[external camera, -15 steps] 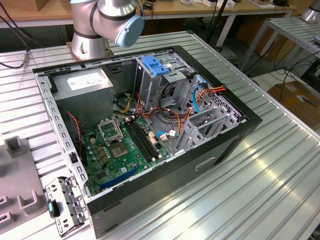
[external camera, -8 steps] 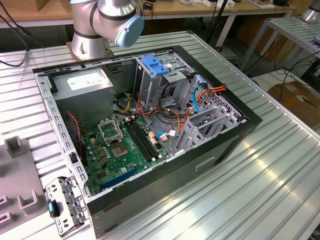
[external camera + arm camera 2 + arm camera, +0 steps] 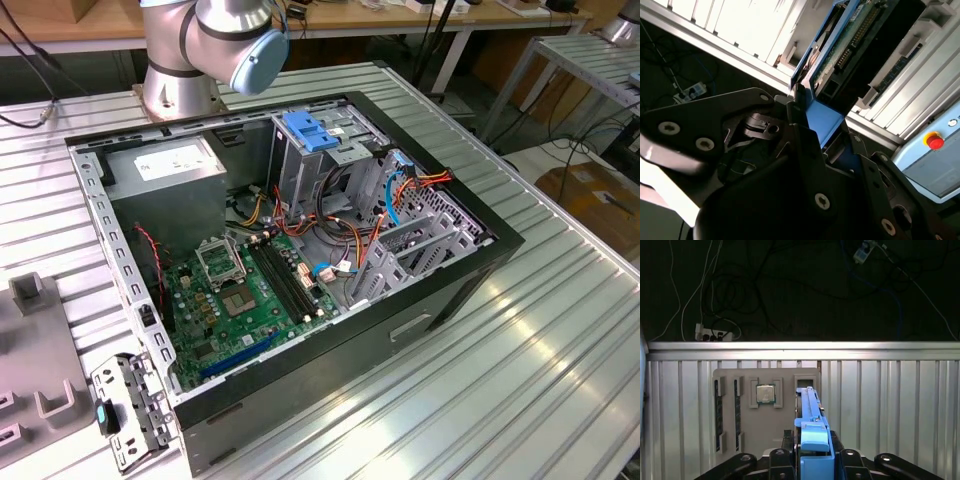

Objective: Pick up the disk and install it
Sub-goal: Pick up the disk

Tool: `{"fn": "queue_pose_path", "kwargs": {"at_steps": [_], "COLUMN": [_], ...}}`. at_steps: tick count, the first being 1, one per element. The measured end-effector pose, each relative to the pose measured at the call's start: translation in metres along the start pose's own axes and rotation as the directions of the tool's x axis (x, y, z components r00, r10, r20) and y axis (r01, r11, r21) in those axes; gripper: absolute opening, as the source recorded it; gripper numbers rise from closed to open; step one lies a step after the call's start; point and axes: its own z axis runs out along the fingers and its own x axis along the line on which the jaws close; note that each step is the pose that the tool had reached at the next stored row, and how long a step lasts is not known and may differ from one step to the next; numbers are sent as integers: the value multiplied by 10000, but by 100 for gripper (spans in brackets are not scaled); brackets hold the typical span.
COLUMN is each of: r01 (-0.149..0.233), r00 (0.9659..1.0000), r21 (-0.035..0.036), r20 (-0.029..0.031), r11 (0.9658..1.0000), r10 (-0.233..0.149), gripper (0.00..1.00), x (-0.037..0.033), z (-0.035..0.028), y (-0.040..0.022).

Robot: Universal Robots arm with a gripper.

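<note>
In both wrist views my gripper [image 3: 813, 452] is shut on the disk [image 3: 811, 415], a flat drive in a bright blue carrier that stands on edge between the black fingers [image 3: 781, 460]. The second wrist view shows the disk's green circuit board [image 3: 850, 45] and blue frame [image 3: 822, 122] sticking out past the gripper [image 3: 822, 137]. The disk is over a grey parts tray [image 3: 730, 382]; it does not touch the tray. In the exterior view the open computer case [image 3: 480, 262] lies on the metal table, with a tall grey drive cage [image 3: 290, 175] inside.
The tray holds a processor [image 3: 765, 394] and memory sticks [image 3: 719, 410]. Just past it is the table's edge rail [image 3: 800, 351], with cables and a power strip [image 3: 712, 333] on the floor beyond. A red button [image 3: 935, 141] sits on a light-blue box. The arm's base [image 3: 180, 85] stands behind the case.
</note>
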Motion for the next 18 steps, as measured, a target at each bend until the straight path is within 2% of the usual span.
{"fn": "queue_pose_path", "kwargs": {"at_steps": [4, 8, 18], "r01": [0, 0, 0], "r00": [10000, 10000, 10000], "r21": [-1, -1, -4], "r20": [0, 0, 0], "r11": [10000, 10000, 10000], "r10": [0, 0, 0], "gripper": [37, 37, 37], "x": [1, 2, 7], "z": [-52, -131, -375], "y": [-1, -2, -4]}}
